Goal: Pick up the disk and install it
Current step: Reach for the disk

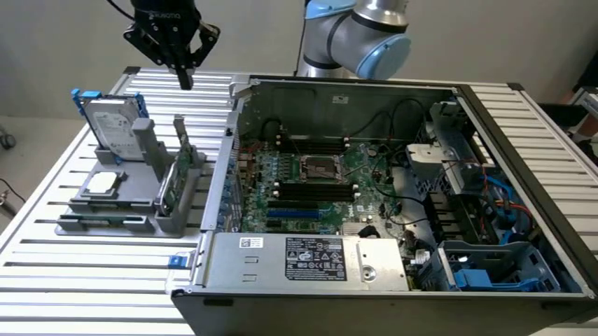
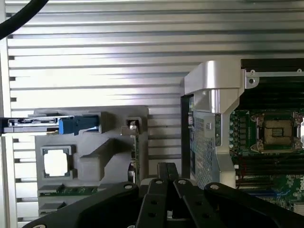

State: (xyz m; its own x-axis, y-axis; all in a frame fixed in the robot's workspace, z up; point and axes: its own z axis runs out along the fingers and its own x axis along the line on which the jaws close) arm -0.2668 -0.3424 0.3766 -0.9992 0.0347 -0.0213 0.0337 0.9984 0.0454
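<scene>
The disk (image 1: 110, 126) stands upright in a grey holder (image 1: 122, 203) at the exterior view's left, silver-grey with a white label and a blue carrier frame. In the wrist view the disk (image 2: 52, 124) appears edge-on, with its blue frame showing. My black gripper (image 1: 185, 78) hangs above the table behind the holder, between the disk and the computer case, fingers shut and holding nothing. The shut fingertips (image 2: 167, 172) meet over the slatted table beside the holder.
An open computer case (image 1: 374, 189) with its motherboard (image 1: 313, 189) lies at the exterior view's right. The holder also carries a small square silver chip (image 1: 103, 182) and an upright green circuit card (image 1: 182, 175). The slatted metal table (image 1: 84, 280) extends around them.
</scene>
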